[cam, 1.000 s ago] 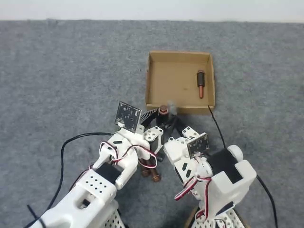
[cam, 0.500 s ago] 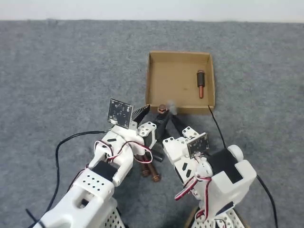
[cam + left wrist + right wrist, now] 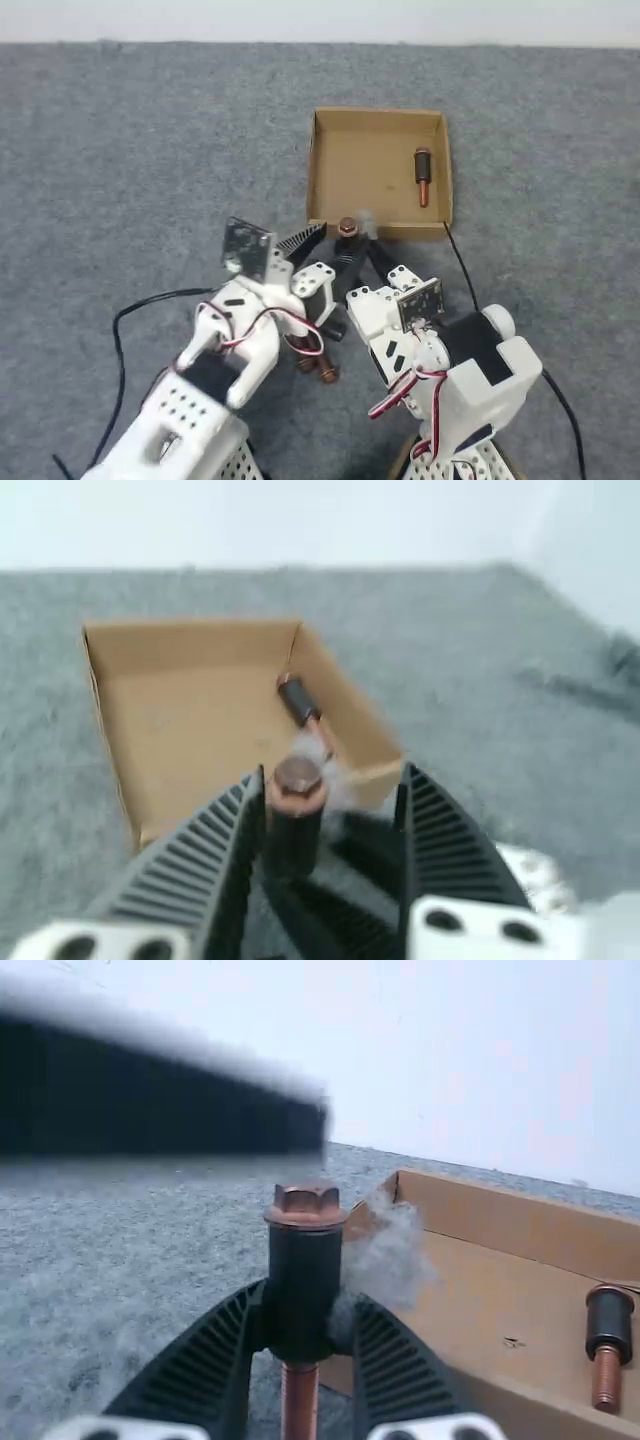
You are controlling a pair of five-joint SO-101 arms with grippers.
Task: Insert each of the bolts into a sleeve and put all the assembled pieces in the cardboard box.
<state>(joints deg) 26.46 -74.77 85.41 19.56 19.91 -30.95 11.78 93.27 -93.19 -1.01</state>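
Observation:
My right gripper (image 3: 350,250) is shut on a black sleeve with a copper bolt (image 3: 346,228) seated in it, held upright just before the near wall of the cardboard box (image 3: 315,165). In the right wrist view the assembled piece (image 3: 303,1275) stands between the gripper's (image 3: 305,1312) two fingers, with the bolt's hex head on top. My left gripper (image 3: 333,775) is open, its fingers either side of that piece (image 3: 295,815) without touching it. Another assembled piece (image 3: 423,175) lies inside the box at its right side.
Loose copper and dark parts (image 3: 316,366) lie on the grey carpet between the two arm bases. Black cables (image 3: 455,260) trail beside each arm. The box's floor (image 3: 190,720) left of the piece lying in it is bare.
The left arm has risen a little, leaving the piece in the right gripper. The right gripper has edged slightly toward the box.

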